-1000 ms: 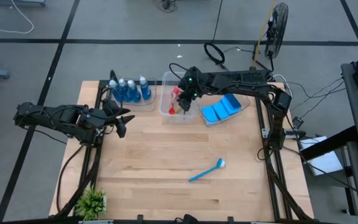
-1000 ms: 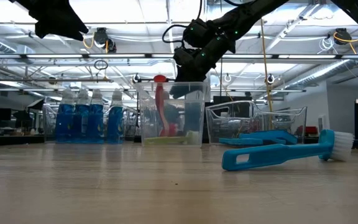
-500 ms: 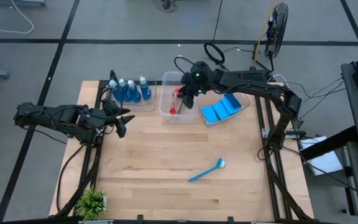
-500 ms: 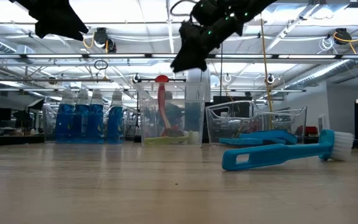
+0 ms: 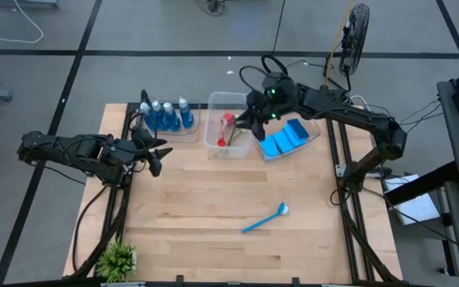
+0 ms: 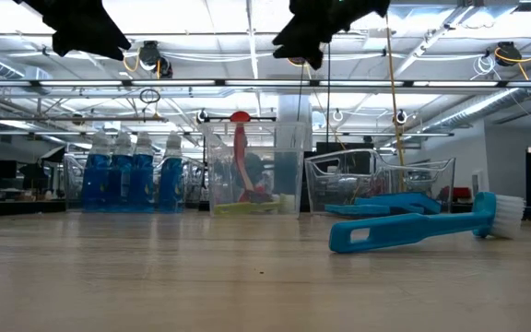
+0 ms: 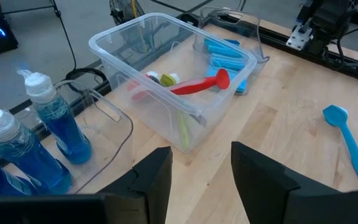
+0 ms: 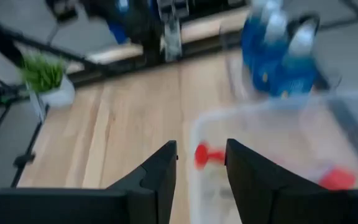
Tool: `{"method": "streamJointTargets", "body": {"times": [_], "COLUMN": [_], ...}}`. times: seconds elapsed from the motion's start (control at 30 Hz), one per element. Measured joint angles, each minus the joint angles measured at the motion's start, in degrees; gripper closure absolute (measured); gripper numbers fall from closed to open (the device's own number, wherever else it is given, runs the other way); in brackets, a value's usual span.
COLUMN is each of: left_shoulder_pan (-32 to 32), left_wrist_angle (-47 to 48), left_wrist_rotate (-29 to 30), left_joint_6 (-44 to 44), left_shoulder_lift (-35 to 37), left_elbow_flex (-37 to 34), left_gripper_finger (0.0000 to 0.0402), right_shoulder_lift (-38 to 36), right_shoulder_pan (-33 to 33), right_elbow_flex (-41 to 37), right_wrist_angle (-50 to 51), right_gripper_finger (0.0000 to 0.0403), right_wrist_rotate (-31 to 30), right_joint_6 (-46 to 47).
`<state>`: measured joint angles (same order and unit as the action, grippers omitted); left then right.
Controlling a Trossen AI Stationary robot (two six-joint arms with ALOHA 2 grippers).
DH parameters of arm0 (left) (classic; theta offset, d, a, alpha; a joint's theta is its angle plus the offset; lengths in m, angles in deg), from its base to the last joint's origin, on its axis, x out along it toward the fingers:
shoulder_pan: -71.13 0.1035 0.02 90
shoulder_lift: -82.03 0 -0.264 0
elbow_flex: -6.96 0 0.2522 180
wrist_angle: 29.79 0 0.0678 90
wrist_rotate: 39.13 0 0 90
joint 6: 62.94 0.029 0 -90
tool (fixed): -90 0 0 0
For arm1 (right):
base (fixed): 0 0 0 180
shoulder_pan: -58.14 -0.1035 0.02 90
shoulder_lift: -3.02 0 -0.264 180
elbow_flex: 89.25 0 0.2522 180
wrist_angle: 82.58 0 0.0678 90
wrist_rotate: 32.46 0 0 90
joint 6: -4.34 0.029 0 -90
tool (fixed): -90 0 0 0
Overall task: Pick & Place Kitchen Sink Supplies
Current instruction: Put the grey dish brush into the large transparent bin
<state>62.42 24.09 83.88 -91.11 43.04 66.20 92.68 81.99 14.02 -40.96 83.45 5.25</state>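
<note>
Wood is covering the whole table [image 5: 213,231], pale and smooth, and a dark frame is running along its left and right edges. A grey floor with dark lines is lying all around it. In the low view a big room with bright ceiling lights is showing behind the table.

Along the far edge, three clear tubs are sitting in a row. The left tub [image 5: 188,134] is holding the blue bottles [image 5: 166,115] with pale caps. The middle tub [image 5: 228,127] is holding the red brush [image 5: 225,127], which is leaning up inside it, with a yellow-green brush [image 7: 183,127] lying flat under it. The right tub [image 5: 313,135] is holding the blue sponges [image 5: 285,139]. A blue brush [image 5: 264,218] is lying alone on the open wood, near the right side, well apart from the tubs. A small green plant [image 5: 118,259] is sitting at the near left corner.

The middle and near parts of the table are giving lots of room to move.

The right gripper [image 5: 253,121] is hanging high above the gap between the middle and right tubs, with its fingers spread apart and holding nothing. The left gripper [image 5: 156,155] is waiting over the left edge, near the bottles, with its fingers [image 7: 263,180] spread too.
</note>
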Motion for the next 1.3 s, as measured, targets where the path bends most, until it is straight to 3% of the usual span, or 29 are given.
{"method": "streamJointTargets", "body": {"times": [0.27,0.47,0.73,0.93,1.3], "left_shoulder_pan": [0.0,0.0,-0.01,0.0,0.0], "left_wrist_angle": [0.11,0.12,0.13,0.13,0.13], "left_wrist_rotate": [0.0,-0.02,-0.02,-0.02,-0.02], "left_joint_6": [0.02,0.64,0.92,0.94,1.01], "left_shoulder_lift": [-0.02,-0.01,0.0,-0.01,0.0], "left_elbow_flex": [0.0,0.0,0.0,0.0,0.0], "left_gripper_finger": [0.0236,0.0236,0.0236,0.0236,0.0236], "right_shoulder_lift": [-4.3,-6.22,-6.55,-6.57,-6.52], "right_shoulder_pan": [-9.52,-17.36,-25.32,-29.16,-35.68], "right_elbow_flex": [0.0,0.0,0.0,-0.73,-9.7], "right_wrist_angle": [20.52,32.09,39.41,40.54,39.82], "right_gripper_finger": [0.0277,0.0277,0.0277,0.0277,0.0277], "right_wrist_rotate": [-13.26,-20.03,-20.08,-20.04,-18.22], "right_joint_6": [-1.35,7.69,28.42,50.11,80.67]}}
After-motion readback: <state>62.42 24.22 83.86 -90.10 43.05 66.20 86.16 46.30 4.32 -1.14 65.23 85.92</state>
